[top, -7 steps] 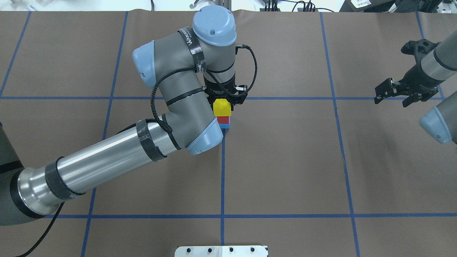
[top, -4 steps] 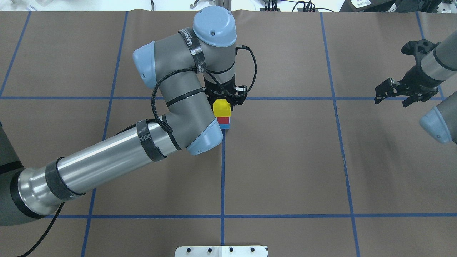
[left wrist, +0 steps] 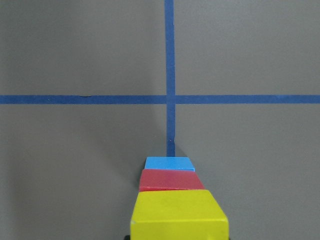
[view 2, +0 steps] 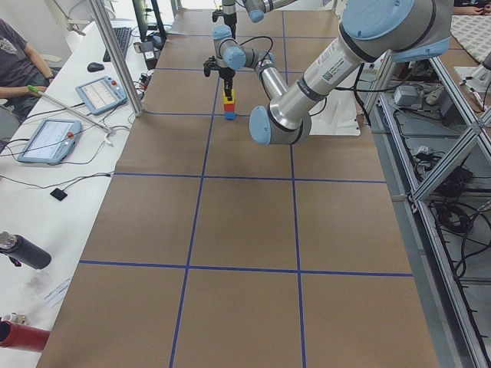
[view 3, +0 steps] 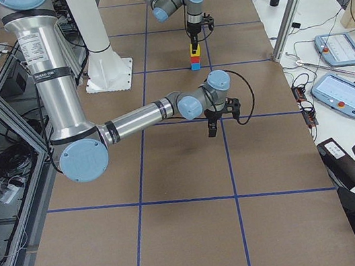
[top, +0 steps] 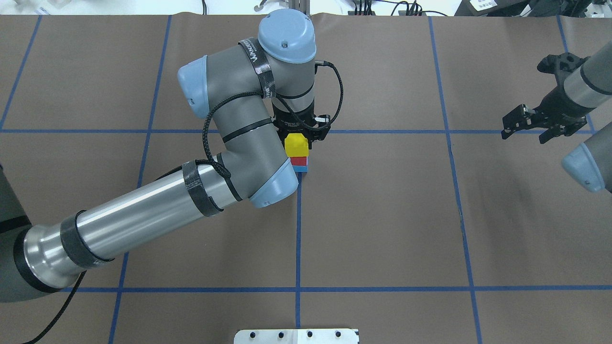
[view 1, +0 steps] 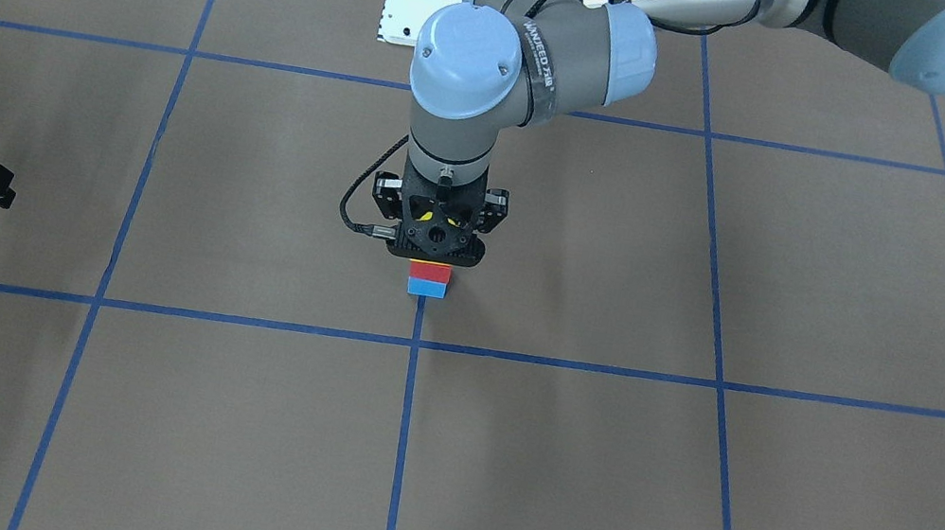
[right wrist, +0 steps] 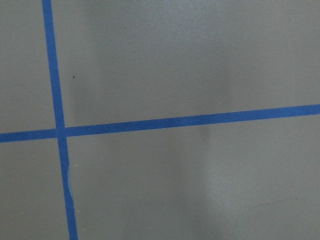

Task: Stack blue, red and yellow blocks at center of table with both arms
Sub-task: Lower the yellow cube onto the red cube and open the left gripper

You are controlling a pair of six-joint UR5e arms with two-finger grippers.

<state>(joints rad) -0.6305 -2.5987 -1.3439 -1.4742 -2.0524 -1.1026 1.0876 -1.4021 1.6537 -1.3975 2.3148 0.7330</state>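
Note:
A blue block [top: 300, 168] sits at the table's centre by a tape crossing, with a red block [top: 299, 161] on top of it. My left gripper [top: 298, 139] points straight down over the stack and is shut on the yellow block [top: 296, 144], which is on or just above the red block; I cannot tell whether they touch. In the left wrist view the yellow block [left wrist: 178, 216], red block [left wrist: 170, 180] and blue block [left wrist: 169, 163] line up. In the front-facing view the gripper [view 1: 434, 251] hides the yellow block. My right gripper [top: 525, 129] is open and empty, far to the right.
Blue tape lines [top: 298, 229] divide the brown table into squares. The white robot base plate [top: 296, 336] is at the near edge. Tablets [view 3: 346, 91] and cables lie on the operators' side bench. A person [view 2: 15, 65] sits beyond the table's edge.

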